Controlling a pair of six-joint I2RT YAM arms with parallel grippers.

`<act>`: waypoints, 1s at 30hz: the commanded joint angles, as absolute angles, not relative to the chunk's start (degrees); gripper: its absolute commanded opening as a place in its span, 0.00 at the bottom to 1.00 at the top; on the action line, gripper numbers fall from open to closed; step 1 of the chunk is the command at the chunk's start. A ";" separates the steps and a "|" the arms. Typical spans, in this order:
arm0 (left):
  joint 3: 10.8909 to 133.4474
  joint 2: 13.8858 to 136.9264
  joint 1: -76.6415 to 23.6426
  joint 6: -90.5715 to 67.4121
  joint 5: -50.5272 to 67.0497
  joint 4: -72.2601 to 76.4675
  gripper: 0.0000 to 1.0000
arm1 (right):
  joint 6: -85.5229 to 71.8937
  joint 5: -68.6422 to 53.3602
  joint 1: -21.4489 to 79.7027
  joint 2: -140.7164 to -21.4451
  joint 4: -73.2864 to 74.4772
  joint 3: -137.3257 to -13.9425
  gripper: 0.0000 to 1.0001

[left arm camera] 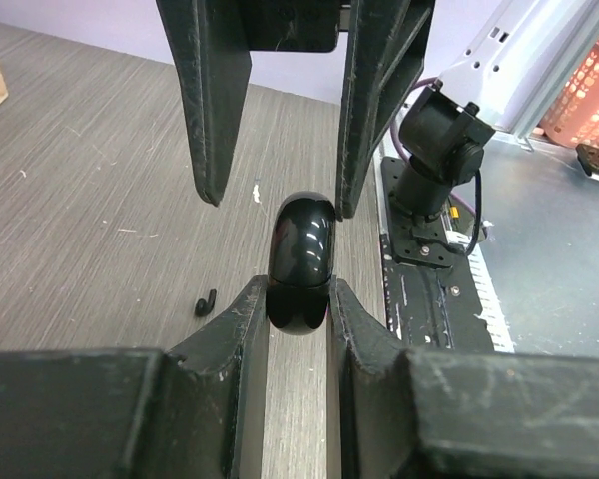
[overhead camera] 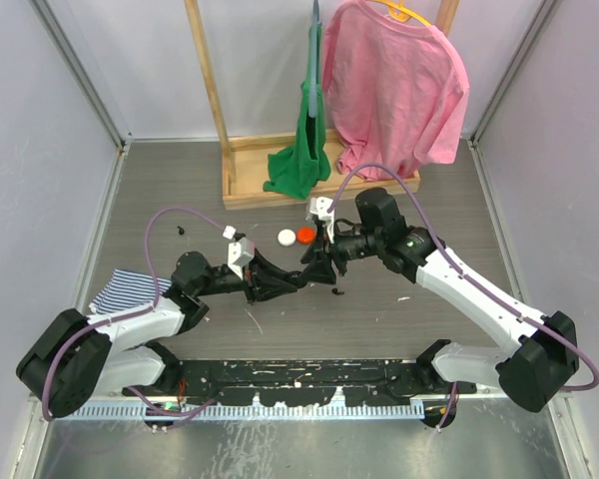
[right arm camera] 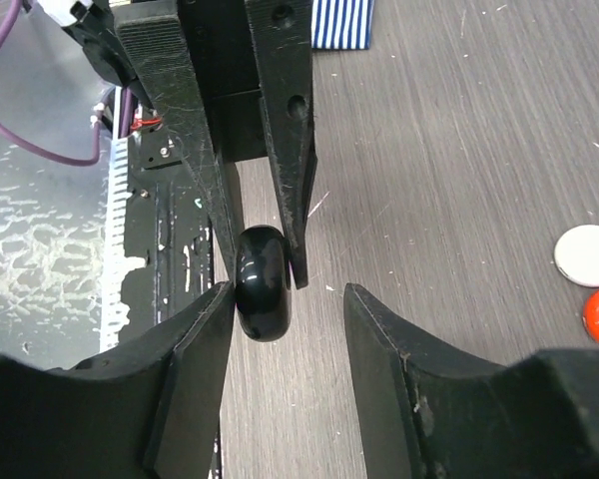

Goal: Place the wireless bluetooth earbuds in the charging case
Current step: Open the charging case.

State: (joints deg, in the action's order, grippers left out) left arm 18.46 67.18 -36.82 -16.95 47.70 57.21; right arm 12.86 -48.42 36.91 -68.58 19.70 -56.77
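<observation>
The charging case point(left arm camera: 299, 261) is a glossy black rounded shell, and it looks closed. My left gripper point(left arm camera: 298, 291) is shut on it, holding it above the table. My right gripper point(right arm camera: 288, 291) faces it from the other side and is open. Its left finger point(right arm camera: 205, 329) touches the case point(right arm camera: 263, 282), while the other finger stands apart. In the top view the two grippers point(overhead camera: 298, 280) point(overhead camera: 310, 261) meet at the table's middle. A small black hooked piece point(left arm camera: 206, 301) lies on the table below; I cannot tell whether it is an earbud.
A white disc point(overhead camera: 286, 238) and a red disc point(overhead camera: 305, 236) lie just behind the grippers. A wooden rack point(overhead camera: 280, 185) with green and pink garments stands at the back. A striped cloth point(overhead camera: 130, 287) lies at the left.
</observation>
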 commanded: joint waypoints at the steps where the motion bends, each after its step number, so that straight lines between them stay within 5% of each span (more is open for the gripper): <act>1: 17.87 64.90 -37.47 -13.35 47.74 61.42 0.00 | 11.97 -44.54 36.82 -65.43 16.31 -57.45 0.54; 18: 17.25 64.12 -38.67 -11.49 46.71 61.20 0.00 | 8.93 -35.84 36.82 -66.28 15.12 -58.20 0.56; 30: 16.90 67.85 -38.62 -11.03 31.33 57.86 0.00 | 3.54 -17.40 36.82 -64.08 15.51 -55.68 0.66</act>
State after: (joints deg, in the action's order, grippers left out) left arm 17.26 66.78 -38.57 -12.25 39.62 56.64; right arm 7.25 -27.94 36.91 -65.91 17.54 -56.55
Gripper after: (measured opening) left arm 0.226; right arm 0.656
